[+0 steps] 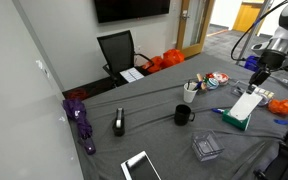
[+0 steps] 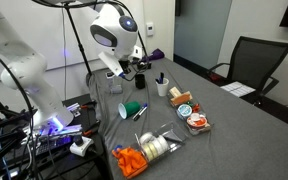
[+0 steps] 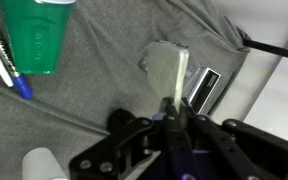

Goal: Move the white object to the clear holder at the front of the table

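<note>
Pinching white object [image 1: 245, 105], pincer [image 1: 255, 90] hangs above grey table [image 1: 159, 135]; clear holder [image 1: 206, 148] lies well apart.

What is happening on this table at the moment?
The robot arm's gripper is closed on the white object and holds it tilted, close to a green item at one end of the table. The clear holder sits near the front edge of the table, well apart from the white object. The object has not yet been brought over to it.
</note>
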`<state>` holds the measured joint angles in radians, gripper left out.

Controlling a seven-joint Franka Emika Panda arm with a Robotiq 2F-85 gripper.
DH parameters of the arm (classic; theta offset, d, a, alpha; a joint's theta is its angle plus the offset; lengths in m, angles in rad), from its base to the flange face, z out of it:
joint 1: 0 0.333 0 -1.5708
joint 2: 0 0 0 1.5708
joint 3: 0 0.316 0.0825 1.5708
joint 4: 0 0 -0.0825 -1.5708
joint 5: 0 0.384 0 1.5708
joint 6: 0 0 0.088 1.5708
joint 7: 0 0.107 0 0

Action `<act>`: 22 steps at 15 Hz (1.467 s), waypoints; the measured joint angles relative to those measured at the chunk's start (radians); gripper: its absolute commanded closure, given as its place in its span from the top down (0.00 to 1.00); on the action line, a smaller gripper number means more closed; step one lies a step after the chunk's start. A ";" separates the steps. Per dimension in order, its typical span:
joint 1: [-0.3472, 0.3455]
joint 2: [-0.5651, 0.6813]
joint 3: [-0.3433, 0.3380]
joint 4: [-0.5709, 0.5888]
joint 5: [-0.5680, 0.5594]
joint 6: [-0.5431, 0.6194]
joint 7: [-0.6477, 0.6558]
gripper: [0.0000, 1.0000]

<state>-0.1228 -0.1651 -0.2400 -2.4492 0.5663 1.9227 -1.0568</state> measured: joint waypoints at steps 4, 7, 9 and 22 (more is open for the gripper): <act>0.022 0.006 0.024 0.000 0.052 -0.015 0.039 0.02; 0.048 0.031 0.057 0.000 0.114 -0.014 0.071 0.02; 0.064 0.055 0.082 0.000 0.156 -0.011 0.085 0.02; 0.094 0.265 0.184 0.019 0.343 0.097 0.095 0.02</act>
<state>-0.0284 0.1003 -0.0559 -2.4301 0.9089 2.0194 -0.9614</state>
